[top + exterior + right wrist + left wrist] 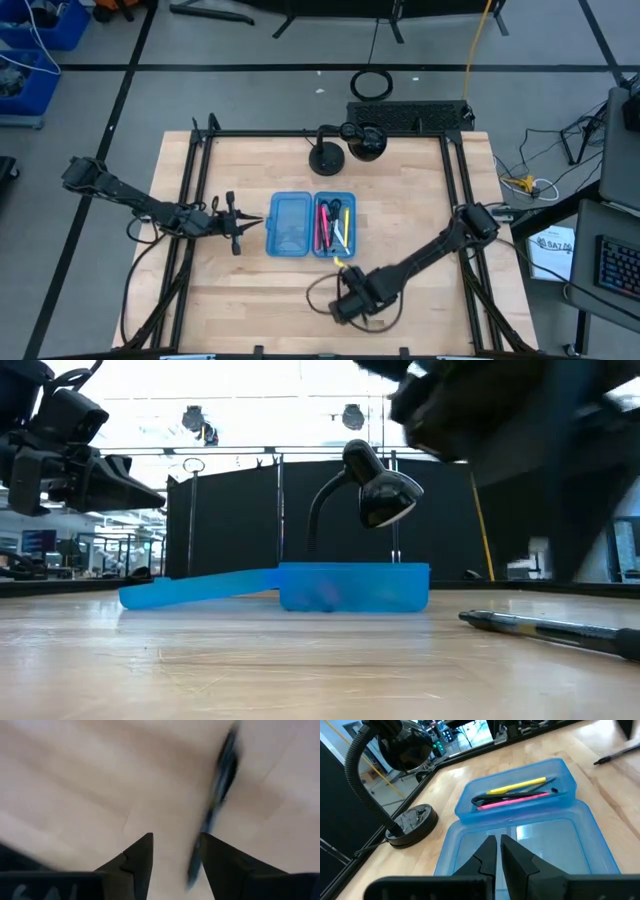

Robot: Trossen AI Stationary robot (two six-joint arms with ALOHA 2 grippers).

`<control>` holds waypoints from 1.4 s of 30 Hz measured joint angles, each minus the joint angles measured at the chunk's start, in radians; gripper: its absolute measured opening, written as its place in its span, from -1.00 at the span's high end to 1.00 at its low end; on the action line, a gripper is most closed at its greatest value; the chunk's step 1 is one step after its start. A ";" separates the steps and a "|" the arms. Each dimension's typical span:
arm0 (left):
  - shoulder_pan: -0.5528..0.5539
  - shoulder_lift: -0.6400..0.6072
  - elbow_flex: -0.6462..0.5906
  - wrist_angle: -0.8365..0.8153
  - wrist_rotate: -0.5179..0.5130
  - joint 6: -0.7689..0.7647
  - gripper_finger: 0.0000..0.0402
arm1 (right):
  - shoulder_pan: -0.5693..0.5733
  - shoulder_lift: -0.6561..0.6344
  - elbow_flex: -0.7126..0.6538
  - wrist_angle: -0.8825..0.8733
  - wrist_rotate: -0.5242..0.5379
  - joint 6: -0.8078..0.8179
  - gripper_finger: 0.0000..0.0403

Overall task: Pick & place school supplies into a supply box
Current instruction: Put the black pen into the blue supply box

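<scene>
The supply box [305,225] lies open in the middle of the table as two flat blue halves. Its right half [520,795] holds a yellow pen [517,786], a pink pen [515,801] and a dark one. Its left half [530,845] is bare. My left gripper [497,839] is shut and hovers over the left half's outer edge [243,226], raised off the table [90,470]. My right gripper [175,837] is open near the table's near edge [347,298], pointing down. A dark pen [220,790] lies on the wood just beside one of its fingers [550,628].
A black gooseneck desk lamp [340,148] stands beyond the box on the far side [395,755]. A black frame [190,200] runs along the table's edges. A small yellow thing [340,263] lies near the box's near right corner. Bare wood lies to the left and right of the box.
</scene>
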 joint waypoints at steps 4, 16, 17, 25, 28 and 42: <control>0.000 0.000 0.000 -0.018 0.000 0.000 0.85 | 0.049 0.007 0.001 0.025 -0.041 0.132 0.23; 0.000 0.000 0.000 -0.009 -0.001 0.006 0.85 | 0.059 0.104 0.007 -0.017 -0.059 0.140 0.23; 0.000 0.000 0.000 -0.010 -0.001 0.006 0.85 | 0.057 0.114 0.007 -0.017 -0.061 0.135 0.23; 0.000 0.000 0.000 -0.008 0.000 0.003 0.85 | 0.039 0.216 0.008 -0.104 -0.217 0.044 0.31; 0.000 0.000 0.000 -0.008 0.014 0.001 0.85 | 0.035 0.229 0.009 -0.097 -0.237 0.001 0.34; 0.000 0.000 0.000 -0.008 0.025 -0.026 0.85 | 0.028 0.219 0.006 -0.056 -0.145 -0.016 0.88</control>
